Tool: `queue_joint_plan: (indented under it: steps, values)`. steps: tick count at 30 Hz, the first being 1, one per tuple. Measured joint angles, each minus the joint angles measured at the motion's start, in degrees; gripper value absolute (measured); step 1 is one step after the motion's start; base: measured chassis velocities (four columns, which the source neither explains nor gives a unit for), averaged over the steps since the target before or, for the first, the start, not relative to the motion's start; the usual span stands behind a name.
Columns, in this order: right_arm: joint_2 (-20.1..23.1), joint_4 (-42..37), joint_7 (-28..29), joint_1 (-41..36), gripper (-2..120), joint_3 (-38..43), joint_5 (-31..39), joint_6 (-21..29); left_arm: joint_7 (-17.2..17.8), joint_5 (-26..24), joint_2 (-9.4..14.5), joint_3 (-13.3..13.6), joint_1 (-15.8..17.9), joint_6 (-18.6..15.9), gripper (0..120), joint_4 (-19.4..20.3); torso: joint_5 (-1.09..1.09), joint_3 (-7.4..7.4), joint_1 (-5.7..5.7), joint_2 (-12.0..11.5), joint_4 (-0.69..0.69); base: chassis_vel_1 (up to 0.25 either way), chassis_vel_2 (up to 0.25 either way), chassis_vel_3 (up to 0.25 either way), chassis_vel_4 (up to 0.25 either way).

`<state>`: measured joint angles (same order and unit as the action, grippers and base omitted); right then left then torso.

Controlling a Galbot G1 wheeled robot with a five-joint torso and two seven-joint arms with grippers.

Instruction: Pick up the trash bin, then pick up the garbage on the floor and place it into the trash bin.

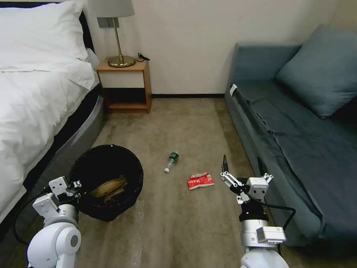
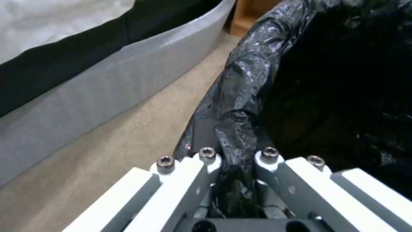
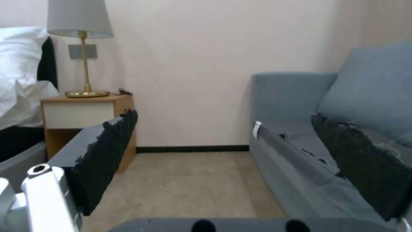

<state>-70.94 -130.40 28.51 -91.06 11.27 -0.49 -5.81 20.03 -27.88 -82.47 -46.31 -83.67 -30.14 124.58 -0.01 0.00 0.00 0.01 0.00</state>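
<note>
The trash bin (image 1: 106, 178), round and black with a black liner, is held up off the floor beside the bed at the lower left. My left gripper (image 1: 77, 186) is shut on its near rim, and the left wrist view shows the liner-covered rim (image 2: 242, 96) pinched in that gripper (image 2: 238, 156). Inside the bin lie a brown paper bag and a gold wrapper (image 1: 110, 187). On the carpet lie a green-labelled bottle (image 1: 172, 160) and a red-white snack packet (image 1: 200, 181). My right gripper (image 1: 242, 166) hangs open just right of the packet, its dark pads (image 3: 107, 154) spread wide around nothing.
A white bed (image 1: 41, 96) runs along the left. A blue-grey sofa (image 1: 297, 141) lines the right. A wooden nightstand (image 1: 126, 87) with a brass lamp (image 1: 119, 41) stands at the back wall. Carpet (image 1: 178, 123) lies open between them.
</note>
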Motion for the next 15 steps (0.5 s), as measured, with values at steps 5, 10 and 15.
queue_joint_plan:
  steps: [5,10,15]
  values:
    - [0.43,0.67,-0.02,0.65,100,-0.17,0.23,0.06,0.02,-0.10,0.13,-0.03,0.18,0.13,3,-0.48,0.00,0.00,0.00,-0.01,0.00,-0.161,0.178,0.160,-0.176]
    - [0.63,1.07,-0.02,1.12,100,-0.23,0.44,0.25,0.04,-0.11,0.19,-0.04,0.29,0.24,3,-0.75,0.00,0.00,0.00,-0.01,0.00,-0.136,0.138,0.143,-0.137]
    - [1.05,1.66,-0.02,1.87,100,-0.44,0.84,0.82,0.04,-0.39,0.44,-0.15,0.53,0.25,3,-1.12,0.01,0.00,0.00,-0.01,-0.01,-0.129,0.099,0.118,-0.135]
